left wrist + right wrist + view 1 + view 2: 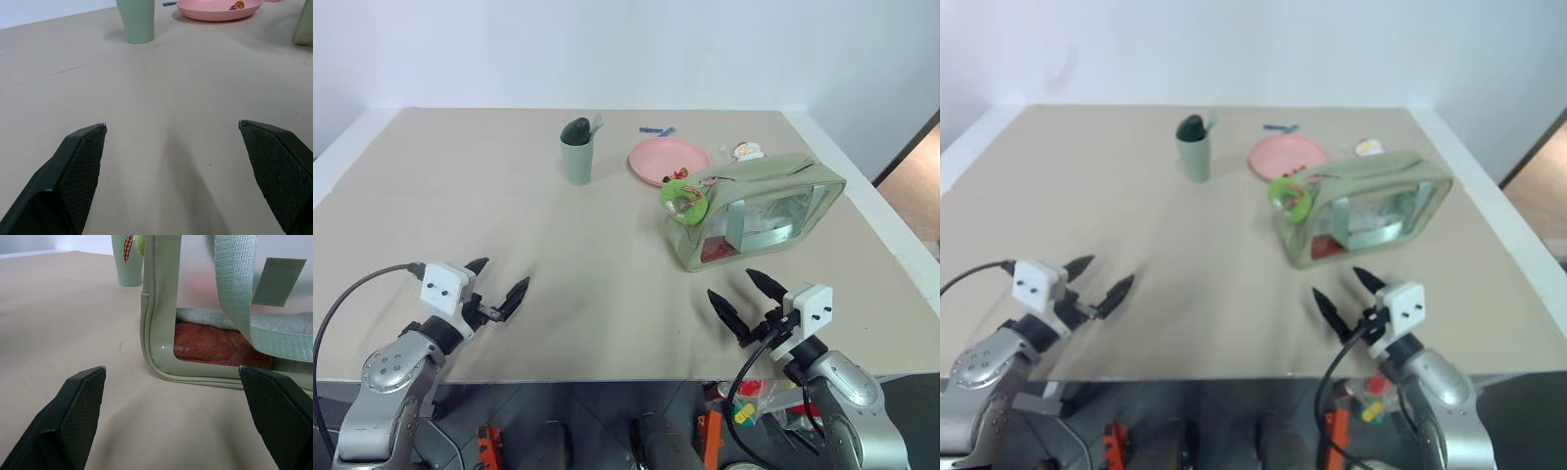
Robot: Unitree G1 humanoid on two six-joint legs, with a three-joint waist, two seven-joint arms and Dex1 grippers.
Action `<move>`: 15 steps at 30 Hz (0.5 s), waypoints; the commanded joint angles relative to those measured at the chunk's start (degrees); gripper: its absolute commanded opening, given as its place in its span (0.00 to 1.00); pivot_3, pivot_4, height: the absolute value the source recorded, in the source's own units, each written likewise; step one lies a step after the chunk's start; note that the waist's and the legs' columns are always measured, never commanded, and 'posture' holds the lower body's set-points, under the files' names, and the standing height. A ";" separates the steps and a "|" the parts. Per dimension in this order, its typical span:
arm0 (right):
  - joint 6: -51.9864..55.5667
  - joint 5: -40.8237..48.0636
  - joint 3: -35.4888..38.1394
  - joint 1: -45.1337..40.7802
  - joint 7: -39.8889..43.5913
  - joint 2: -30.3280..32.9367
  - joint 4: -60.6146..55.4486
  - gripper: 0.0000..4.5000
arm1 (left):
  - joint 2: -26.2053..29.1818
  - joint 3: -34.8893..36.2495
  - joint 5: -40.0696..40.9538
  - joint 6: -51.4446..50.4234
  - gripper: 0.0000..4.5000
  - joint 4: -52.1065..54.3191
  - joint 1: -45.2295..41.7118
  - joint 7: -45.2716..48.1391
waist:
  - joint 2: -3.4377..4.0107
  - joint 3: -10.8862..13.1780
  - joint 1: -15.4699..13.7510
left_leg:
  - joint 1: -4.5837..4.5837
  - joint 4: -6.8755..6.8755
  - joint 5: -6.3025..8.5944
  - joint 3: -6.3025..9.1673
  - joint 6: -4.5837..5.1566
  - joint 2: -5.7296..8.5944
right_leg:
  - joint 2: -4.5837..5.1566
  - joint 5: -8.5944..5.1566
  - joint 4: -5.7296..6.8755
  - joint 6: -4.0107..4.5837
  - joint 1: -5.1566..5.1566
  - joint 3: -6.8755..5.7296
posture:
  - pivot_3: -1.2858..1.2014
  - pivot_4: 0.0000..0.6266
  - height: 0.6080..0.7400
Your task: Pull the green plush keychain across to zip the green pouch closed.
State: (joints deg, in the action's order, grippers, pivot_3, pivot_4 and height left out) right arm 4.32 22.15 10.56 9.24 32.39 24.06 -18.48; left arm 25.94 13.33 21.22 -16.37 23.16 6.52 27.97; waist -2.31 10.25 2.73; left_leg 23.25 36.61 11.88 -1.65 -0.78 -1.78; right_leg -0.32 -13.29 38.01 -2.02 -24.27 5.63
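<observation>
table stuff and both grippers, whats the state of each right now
green pouch: standing upright, clear panel toward the robot, not held
green plush keychain: at the pouch's left end, untouched
cup: upright, something dark inside
pink plate: flat on the table, small item on it
left gripper: open, empty
right gripper: open, empty, short of the pouch

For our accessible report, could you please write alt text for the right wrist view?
The right gripper's two black fingers stand wide open, close in front of the green pouch on the beige table. Through its clear side panel, red and grey fabric shows behind a pale green strap.
</observation>
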 commanded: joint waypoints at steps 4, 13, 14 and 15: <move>-2.68 -0.36 1.08 0.21 0.70 0.49 -1.90 1.00 | 0.75 -1.07 3.40 -1.90 1.00 3.22 -1.07 2.65 | 0.00 0.00 0.00 | 0.01 0.00 0.00 0.01 0.00 0.00 | 0.00 0.00 0.00 0.00 0.00 -0.01 | 0.52 0.24 1.00; -1.95 -0.30 0.72 -1.21 2.64 3.15 -4.82 1.00 | 2.85 -2.09 5.84 -2.64 1.00 4.94 -1.06 7.41 | 0.01 0.00 0.01 | 0.00 0.00 0.00 0.01 0.00 0.00 | -0.02 0.00 0.00 0.00 0.00 -0.01 | 0.52 0.24 1.00; -1.39 0.07 1.10 -1.91 3.39 4.51 -5.89 1.00 | 3.95 -3.01 6.86 -3.55 1.00 6.33 -1.25 9.13 | 0.01 0.01 0.01 | 0.00 0.00 0.00 0.00 0.00 0.00 | -0.01 0.00 0.00 0.00 0.00 0.00 | 0.52 0.24 1.00; -0.73 0.77 1.54 -2.75 4.32 5.98 -6.84 1.00 | 4.94 -3.81 8.37 -4.66 1.00 7.64 -1.75 10.68 | 0.02 0.01 0.02 | 0.01 0.01 0.00 0.00 0.00 0.00 | -0.01 0.00 0.00 0.00 -0.01 0.00 | 0.52 0.24 1.00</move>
State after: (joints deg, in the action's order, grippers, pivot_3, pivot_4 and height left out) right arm 3.51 21.72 10.49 8.22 35.33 28.46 -20.76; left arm 29.82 10.47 27.13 -20.33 26.22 5.69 35.97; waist -2.29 10.27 2.75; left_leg 23.26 36.62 11.88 -1.67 -0.78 -1.77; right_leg -0.31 -13.29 38.01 -2.02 -24.29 5.67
